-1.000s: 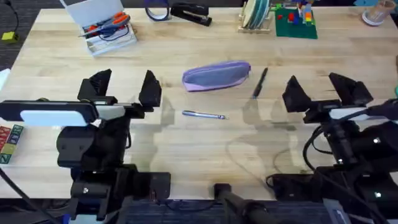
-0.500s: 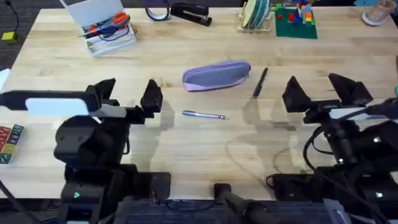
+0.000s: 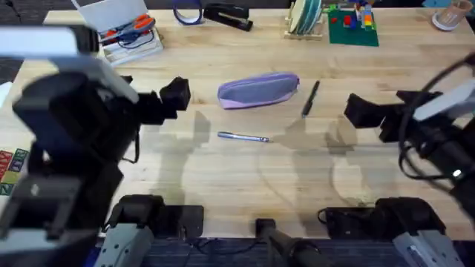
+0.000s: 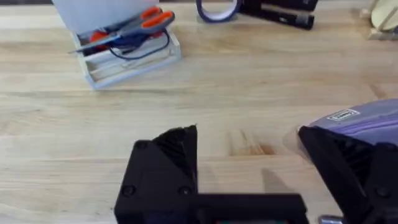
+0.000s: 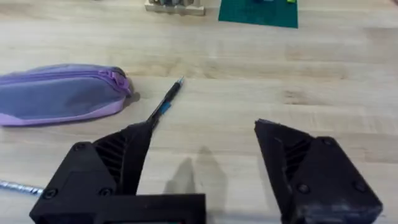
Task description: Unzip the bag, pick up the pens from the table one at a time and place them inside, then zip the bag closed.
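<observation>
The light wooden plank bench point(image 3: 245, 170) is pale tan with darker grain lines. The small soft oblong pouch point(image 3: 258, 90) is lavender-purple with a grey panel and a purple zipper. One slim pen point(image 3: 243, 136) is silvery blue-grey; the other slim pen point(image 3: 310, 98) is black, with a blue band visible in the right wrist view. The scissors point(image 3: 128, 30) have orange handles. Both tools, left point(image 4: 249, 165) and right point(image 5: 202, 165), are black.

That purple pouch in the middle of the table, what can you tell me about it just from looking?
The bag is a small oblong soft pouch, lavender-purple with a grey panel on its side, apparently fabric. A zipper runs along its top, zipped shut, with the pull at the end nearest the black pen. It lies flat on the wooden table, with a small white label at the other end. Nothing touches it; both pens lie apart from it.
</observation>
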{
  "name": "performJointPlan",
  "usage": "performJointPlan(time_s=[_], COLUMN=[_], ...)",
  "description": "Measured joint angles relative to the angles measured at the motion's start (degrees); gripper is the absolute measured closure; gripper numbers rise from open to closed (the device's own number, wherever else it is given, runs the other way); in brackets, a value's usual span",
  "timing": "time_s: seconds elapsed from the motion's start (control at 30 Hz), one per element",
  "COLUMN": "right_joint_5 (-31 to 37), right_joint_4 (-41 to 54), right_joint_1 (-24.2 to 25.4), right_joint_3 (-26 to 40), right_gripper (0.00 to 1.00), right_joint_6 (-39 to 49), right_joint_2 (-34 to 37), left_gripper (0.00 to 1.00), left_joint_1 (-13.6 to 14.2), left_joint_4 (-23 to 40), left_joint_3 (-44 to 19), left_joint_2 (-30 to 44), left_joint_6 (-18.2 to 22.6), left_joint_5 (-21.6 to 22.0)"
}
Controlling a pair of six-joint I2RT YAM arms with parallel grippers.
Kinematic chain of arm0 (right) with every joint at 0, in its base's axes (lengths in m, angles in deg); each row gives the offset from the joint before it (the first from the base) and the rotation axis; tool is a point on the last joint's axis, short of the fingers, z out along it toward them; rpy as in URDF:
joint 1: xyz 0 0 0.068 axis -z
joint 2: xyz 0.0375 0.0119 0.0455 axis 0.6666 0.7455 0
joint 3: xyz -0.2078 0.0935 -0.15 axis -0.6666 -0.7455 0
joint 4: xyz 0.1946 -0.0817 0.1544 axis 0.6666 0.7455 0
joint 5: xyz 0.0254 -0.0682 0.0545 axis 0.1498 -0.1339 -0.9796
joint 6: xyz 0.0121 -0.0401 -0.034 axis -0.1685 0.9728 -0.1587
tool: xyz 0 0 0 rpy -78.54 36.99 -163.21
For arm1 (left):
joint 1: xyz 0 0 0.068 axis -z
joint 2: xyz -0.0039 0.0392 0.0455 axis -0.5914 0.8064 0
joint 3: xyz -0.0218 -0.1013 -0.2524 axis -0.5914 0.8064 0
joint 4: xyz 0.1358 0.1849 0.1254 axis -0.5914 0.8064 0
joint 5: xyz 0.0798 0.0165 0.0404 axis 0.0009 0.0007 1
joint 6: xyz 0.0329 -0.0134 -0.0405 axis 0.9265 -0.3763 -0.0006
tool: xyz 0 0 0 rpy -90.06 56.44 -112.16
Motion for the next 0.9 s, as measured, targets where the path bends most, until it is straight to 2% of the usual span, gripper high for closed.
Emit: performJointPlan(time_s=[0.3,0.33,0.4,0.73,0.9], right_joint_5=[-0.2,-0.8,-1.7,-5.5,-6.0], right_joint_4=[9.5,12.9,15.0,29.0,30.9], right_joint_1=[0.0,0.0,0.0,0.0,0.0], right_joint_3=[16.6,22.1,25.3,40.6,44.0], right_gripper=[0.005,0.006,0.006,0.005,0.006], right_joint_6=[0.0,0.0,0.0,0.0,0.0], right_joint_2=[16.9,22.2,25.4,41.1,44.7], left_gripper=[0.009,0.008,0.009,0.008,0.008], left_joint_1=[0.0,0.0,0.0,0.0,0.0], left_joint_4=[11.1,14.9,17.3,26.7,27.6], left_joint_3=[-14.8,-19.5,-22.5,-31.8,-34.4], left_joint_2=[17.6,21.6,24.1,33.3,34.2], left_joint_6=[0.0,0.0,0.0,0.0,0.0], left_joint_5=[-2.7,-3.4,-4.1,-7.5,-8.1])
